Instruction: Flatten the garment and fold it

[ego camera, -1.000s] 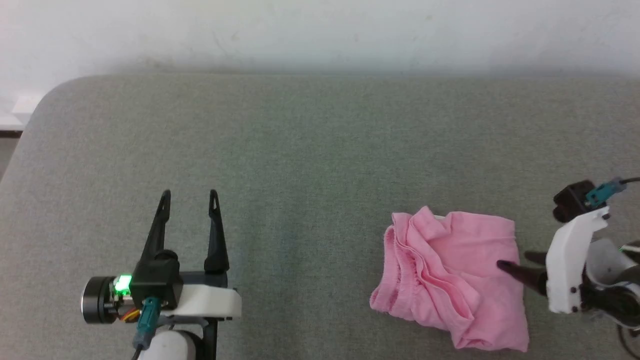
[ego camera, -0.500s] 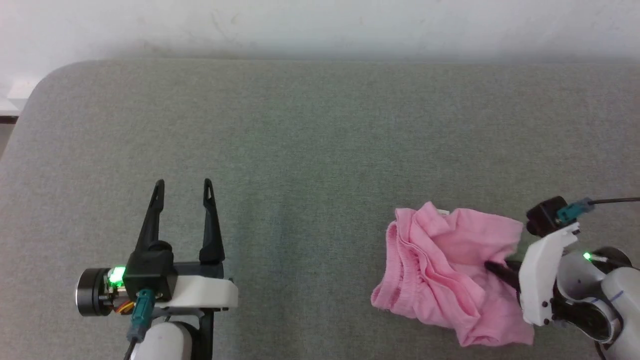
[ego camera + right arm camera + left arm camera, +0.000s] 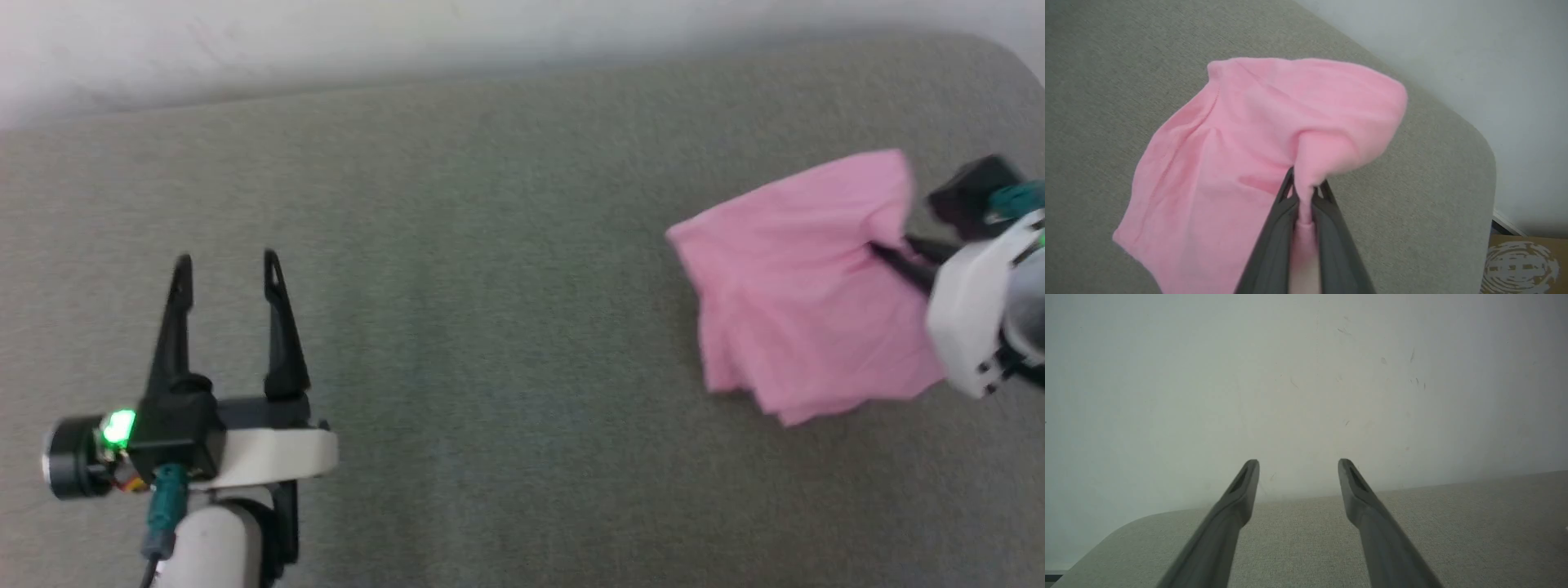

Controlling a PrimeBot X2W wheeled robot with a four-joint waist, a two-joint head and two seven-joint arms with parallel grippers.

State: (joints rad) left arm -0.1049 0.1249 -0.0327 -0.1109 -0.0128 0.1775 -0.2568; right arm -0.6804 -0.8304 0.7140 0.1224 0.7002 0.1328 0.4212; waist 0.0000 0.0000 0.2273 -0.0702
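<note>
Head view, blurred by motion: right hand (image 3: 882,249) at the right edge, dark fingers pressed together and clamped on a pinch of the garment (image 3: 800,294). Light pink fabric fanned out to the left of the pinch, over the far right part of the grey cloth-covered table (image 3: 490,245), near its rounded far corner. Left hand (image 3: 226,258) at lower left, well apart from the garment, fingers spread and pointing away from the robot, nothing between them. Right wrist view: right hand (image 3: 1305,183) closed on a narrow fold of the garment (image 3: 1241,134), fabric drawn up into a peak at the grip and hanging in loose folds above the table (image 3: 1106,61); seam line visible along one edge. Left wrist view: left hand (image 3: 1298,463) with fingers parted, level above the table (image 3: 1474,522), facing a pale wall (image 3: 1306,375).
</note>
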